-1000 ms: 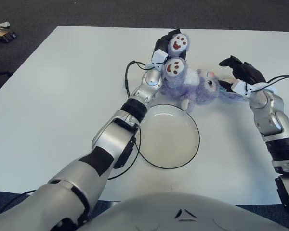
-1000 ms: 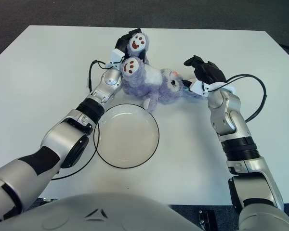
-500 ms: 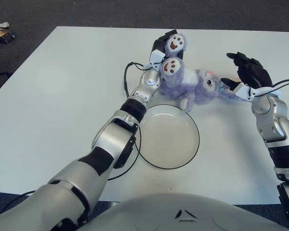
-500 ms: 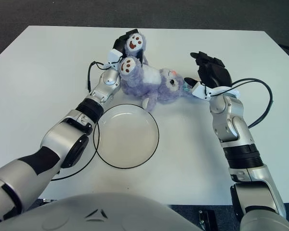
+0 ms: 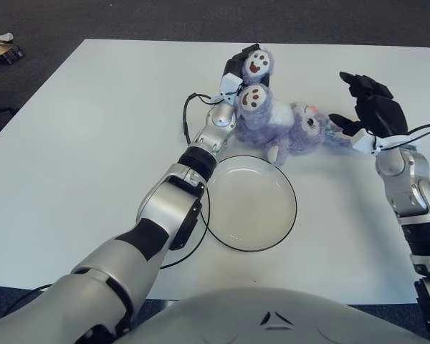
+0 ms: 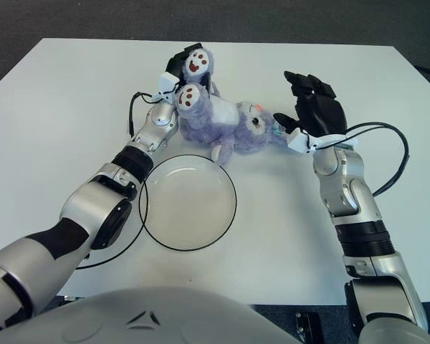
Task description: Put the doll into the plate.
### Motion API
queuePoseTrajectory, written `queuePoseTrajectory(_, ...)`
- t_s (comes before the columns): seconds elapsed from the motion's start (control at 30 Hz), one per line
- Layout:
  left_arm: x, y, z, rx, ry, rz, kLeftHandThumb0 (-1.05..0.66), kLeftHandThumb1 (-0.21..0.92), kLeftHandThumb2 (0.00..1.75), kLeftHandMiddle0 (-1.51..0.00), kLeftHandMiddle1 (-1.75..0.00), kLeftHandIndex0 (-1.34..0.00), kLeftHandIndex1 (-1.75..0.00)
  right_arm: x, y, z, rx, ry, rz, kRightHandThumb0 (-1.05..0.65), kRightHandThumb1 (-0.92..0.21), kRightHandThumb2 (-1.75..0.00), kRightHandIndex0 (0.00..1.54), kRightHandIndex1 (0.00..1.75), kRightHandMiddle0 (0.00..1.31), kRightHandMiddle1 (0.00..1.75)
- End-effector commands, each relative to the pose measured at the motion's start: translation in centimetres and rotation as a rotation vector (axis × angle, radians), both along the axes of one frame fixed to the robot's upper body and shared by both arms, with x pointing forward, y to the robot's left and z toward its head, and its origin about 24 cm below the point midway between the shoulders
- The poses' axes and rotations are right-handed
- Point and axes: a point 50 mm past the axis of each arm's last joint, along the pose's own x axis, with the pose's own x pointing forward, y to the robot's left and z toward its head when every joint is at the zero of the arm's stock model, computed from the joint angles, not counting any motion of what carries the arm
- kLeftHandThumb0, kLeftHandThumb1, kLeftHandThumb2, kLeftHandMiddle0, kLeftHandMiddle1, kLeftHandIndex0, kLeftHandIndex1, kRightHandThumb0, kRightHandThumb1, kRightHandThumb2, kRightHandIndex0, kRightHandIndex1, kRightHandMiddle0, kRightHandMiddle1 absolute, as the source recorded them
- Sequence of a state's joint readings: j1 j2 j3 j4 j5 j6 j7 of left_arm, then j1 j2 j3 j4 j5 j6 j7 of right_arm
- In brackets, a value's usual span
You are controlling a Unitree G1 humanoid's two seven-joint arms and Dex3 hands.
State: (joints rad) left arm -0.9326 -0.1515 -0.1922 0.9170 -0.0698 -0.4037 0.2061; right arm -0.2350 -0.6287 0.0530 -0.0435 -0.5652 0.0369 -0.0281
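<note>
A purple plush doll point(image 5: 287, 127) lies on the white table just beyond the plate point(image 5: 252, 208), a white dish with a black rim. The doll's two feet with brown paw soles point up at its left end. My left hand point(image 5: 238, 69) is stretched across the table, its black fingers curled around the upper foot and leg. To the right of the doll's head my right hand point(image 5: 373, 109) is raised with fingers spread, its thumb close to the doll's ear and holding nothing.
A black cable point(image 5: 188, 115) loops beside my left wrist, and another point(image 6: 395, 147) arcs from my right forearm. The table's far edge lies behind the doll. A small object point(image 5: 3, 50) lies on the dark floor at far left.
My right hand has lifted off the doll's head side, drawn back to the right and spread its fingers. My left hand has shifted the doll's feet slightly left.
</note>
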Motion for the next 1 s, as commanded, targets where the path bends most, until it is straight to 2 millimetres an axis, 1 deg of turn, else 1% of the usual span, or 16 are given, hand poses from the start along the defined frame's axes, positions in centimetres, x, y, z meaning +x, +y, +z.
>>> queuePoseTrajectory(0.0,-2.0,-4.9,1.0,-0.094,0.020,-0.109,0.53,0.16,1.51,-0.74,-1.75,-1.01,-1.75,-0.6,0.1,0.1,0.020,0.006,0.035,-1.05,-0.92,-0.47,0.00,0.01,0.00,0.20)
queuePoseTrajectory(0.17,-2.0,-5.0,1.0,-0.094,0.021,-0.109,0.53,0.16,1.51,-0.74,-1.75,-1.01,-1.75,-0.8,0.4,0.1,0.038,0.028,0.065,-1.05,-0.92,-0.47,0.00,0.00,0.00,0.11)
queuePoseTrajectory(0.23,-2.0,-5.0,1.0,-0.095,0.023,-0.109,0.53,0.16,1.51,-0.74,-1.75,-1.01,-1.75,-1.0,0.6,0.1,0.050,0.043,0.084,-1.05,-0.92,-0.44,0.00,0.00,0.00,0.06)
queuePoseTrajectory(0.33,-1.9,-5.1,1.0,-0.091,0.024,-0.103,0.53,0.16,1.51,-0.74,-1.75,-1.00,-1.75,-1.1,0.9,0.0,0.062,0.057,0.102,-1.05,-0.92,-0.42,0.00,0.00,0.00,0.04)
queuePoseTrajectory(0.57,-2.0,-5.2,1.0,-0.083,0.023,-0.095,0.53,0.16,1.51,-0.74,-1.75,-1.00,-1.75,-1.4,1.3,-0.2,0.115,0.102,0.143,-1.05,-0.92,-0.39,0.00,0.00,0.00,0.02)
queuePoseTrajectory(0.83,-2.1,-5.4,1.0,-0.083,0.011,-0.092,0.53,0.16,1.50,-0.73,-1.75,-0.99,-1.75,-1.6,1.8,-0.4,0.131,0.120,0.178,-1.05,-0.92,-0.39,0.01,0.00,0.00,0.01)
queuePoseTrajectory(0.97,-2.1,-5.4,1.1,-0.091,0.003,-0.088,0.53,0.16,1.50,-0.73,-1.75,-0.99,-1.75,-1.2,2.1,-0.9,0.129,0.131,0.179,-1.05,-0.92,-0.36,0.00,0.00,0.00,0.02)
